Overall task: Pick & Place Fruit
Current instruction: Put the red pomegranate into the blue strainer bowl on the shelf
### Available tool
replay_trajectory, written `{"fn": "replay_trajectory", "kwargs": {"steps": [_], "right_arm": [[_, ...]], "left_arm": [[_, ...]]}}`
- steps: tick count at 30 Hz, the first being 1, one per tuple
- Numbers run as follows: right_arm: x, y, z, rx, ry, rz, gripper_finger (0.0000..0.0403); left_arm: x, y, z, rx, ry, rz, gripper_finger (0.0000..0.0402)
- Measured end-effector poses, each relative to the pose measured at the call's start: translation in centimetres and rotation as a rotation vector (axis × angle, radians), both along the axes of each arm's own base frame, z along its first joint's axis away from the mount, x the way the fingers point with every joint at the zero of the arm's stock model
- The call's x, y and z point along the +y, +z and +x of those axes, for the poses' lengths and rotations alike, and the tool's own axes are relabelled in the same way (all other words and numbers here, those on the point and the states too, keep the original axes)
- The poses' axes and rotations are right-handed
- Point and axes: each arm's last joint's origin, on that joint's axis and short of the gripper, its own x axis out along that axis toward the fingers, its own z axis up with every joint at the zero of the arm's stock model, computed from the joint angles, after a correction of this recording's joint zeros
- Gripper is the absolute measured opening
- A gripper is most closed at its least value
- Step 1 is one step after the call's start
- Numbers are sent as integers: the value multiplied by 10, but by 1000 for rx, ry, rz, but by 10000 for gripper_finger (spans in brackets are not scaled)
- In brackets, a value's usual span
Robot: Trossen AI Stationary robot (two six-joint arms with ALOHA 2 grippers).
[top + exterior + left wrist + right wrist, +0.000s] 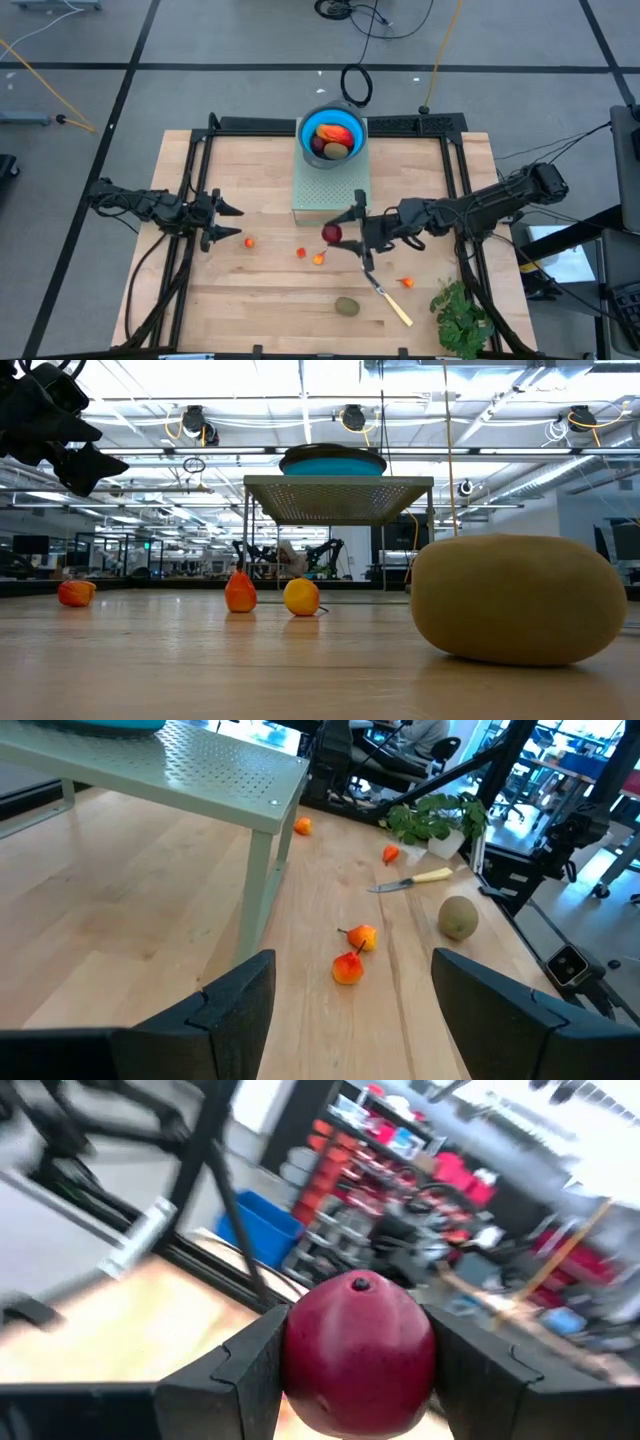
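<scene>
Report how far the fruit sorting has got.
Done: several fruits lie in the blue bowl on the perforated stand. In hand: the right pincer grips a dark red ball. Left: the kiwi and four small orange pieces on the table. The left pincer is open and empty.

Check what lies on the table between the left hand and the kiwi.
High view: three small orange-red bits lie between the left hand and the kiwi; otherwise bare wood.
</scene>
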Motion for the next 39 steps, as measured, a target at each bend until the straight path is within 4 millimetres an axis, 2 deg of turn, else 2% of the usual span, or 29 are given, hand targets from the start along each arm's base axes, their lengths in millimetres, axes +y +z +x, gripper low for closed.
{"fn": "replay_trajectory", "kwargs": {"steps": [7, 26, 34, 39], "right_arm": [[-6, 0, 1, -11, -183, -275, 205], [-20, -3, -4, 171, -647, -710, 205], [-21, -3, -5, 195, -708, -712, 207], [-22, -3, -5, 156, -726, -559, 209]], "left_arm": [[0, 0, 0, 0, 0, 1, 269], [0, 0, 0, -1, 7, -31, 269], [0, 0, 0, -1, 4, -17, 269], [0, 0, 0, -1, 4, -17, 269]]}}
